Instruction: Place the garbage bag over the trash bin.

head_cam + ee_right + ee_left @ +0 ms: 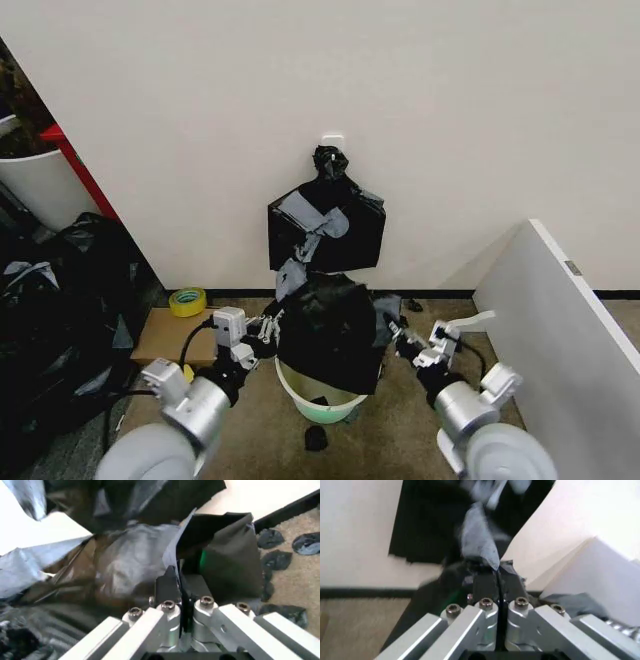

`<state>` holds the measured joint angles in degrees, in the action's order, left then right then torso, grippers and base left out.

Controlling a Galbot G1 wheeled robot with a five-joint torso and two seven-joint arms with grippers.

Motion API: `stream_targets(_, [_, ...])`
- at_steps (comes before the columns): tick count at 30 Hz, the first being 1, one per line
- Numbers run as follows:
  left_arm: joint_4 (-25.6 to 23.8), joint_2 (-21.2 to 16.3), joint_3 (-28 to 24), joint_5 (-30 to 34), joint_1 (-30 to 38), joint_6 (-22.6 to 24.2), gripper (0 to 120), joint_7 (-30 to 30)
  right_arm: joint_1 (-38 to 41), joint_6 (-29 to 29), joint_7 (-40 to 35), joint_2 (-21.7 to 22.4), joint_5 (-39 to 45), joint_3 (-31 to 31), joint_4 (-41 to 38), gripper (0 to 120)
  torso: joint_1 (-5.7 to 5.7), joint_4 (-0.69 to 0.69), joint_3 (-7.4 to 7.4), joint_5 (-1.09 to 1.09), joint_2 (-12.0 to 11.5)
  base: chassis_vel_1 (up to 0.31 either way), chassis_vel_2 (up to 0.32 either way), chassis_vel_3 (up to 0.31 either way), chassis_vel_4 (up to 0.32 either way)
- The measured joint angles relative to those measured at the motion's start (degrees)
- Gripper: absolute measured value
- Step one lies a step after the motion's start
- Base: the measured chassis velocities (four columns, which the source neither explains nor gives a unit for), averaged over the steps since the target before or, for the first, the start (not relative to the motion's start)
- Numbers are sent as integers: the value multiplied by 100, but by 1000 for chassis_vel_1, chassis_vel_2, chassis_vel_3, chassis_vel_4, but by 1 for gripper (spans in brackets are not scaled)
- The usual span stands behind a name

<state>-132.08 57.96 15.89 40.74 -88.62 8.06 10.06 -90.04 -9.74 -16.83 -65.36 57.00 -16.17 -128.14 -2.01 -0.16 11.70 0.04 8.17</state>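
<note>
Head view: the garbage bag (335,330) hangs spread over the trash bin (318,400), covering most of its mouth, the near rim still bare; the left gripper (272,325) and right gripper (393,330) pinch its 2 sides; no writing readable. Left wrist view: fingers (485,587) clenched on black film. Right wrist view: fingers (167,587) clamped on the bag's edge.

Left gripper (497,578) fingers (484,587) pressed together — apparently pinching garbage bag (481,536) edge.
</note>
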Motion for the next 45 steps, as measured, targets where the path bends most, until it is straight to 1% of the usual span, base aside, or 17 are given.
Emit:
stream_targets(3, [460,234,-138,-245,-124,-248,0,-59,-23,131,130,-18,-284,-12,125,0,0,2,0,-1,0,0,0,0,0])
stream_targets(4, [460,234,-138,-245,-124,-248,0,-59,-23,131,130,-18,-284,-12,125,0,0,2,0,-1,0,0,0,0,0])
stream_targets(7, [701,461,-352,-356,-77,-360,0,-64,16,282,176,38,-455,-127,134,0,0,2,0,-1,0,0,0,0,0])
stream_targets(10, [765,606,-614,-269,61,-319,0,-18,1,344,253,125,-644,-189,-25,0,0,1,0,-1,0,0,0,0,0])
stream_targets(13, [826,635,-823,-217,153,-236,0,65,-137,360,347,162,-848,-152,-113,0,0,0,0,-2,0,0,0,0,0])
stream_targets(16, [967,619,-935,-158,157,-140,0,215,-356,356,405,120,-1234,58,155,0,0,-1,0,-2,0,0,0,0,0])
stream_targets(18, [994,603,-902,-139,107,-118,0,274,-387,361,406,73,-1344,145,277,0,0,-2,0,0,0,0,0,0,0])
stream_targets(23, [904,389,-471,-114,-351,-150,0,361,-467,365,389,-108,-1472,360,466,0,0,1,0,-1,0,0,0,0,0])
stream_targets(27, [787,285,-246,-125,-584,-212,0,376,-481,373,323,-157,-1448,392,442,0,0,1,0,-1,0,0,0,0,0])
stream_targets(32, [555,246,-57,-130,-774,-238,0,390,-687,281,127,-192,-1311,436,169,0,0,0,-1,-2,0,0,0,0,0])
stream_targets(36, [464,113,95,-122,-984,-235,0,422,-755,-161,-673,-244,-1077,439,-98,0,0,0,0,-2,0,0,0,0,0])
stream_targets(38, [462,98,104,-128,-1019,-234,0,423,-745,-262,-818,-254,-1026,434,-123,0,0,0,0,-2,0,0,0,0,0])
stream_targets(40, [500,80,120,-194,-1153,-228,0,426,-695,-558,-1253,-283,-828,416,-159,0,0,1,0,0,0,0,0,0,0])
stream_targets(43, [666,155,102,-235,-1216,-201,0,493,-694,-892,-1564,-292,-680,413,-160,0,0,1,0,-2,0,0,0,0,0])
stream_targets(45, [713,185,93,-232,-1242,-103,0,553,-714,-1040,-1662,-288,-601,422,-194,0,0,1,0,-2,0,0,0,0,0])
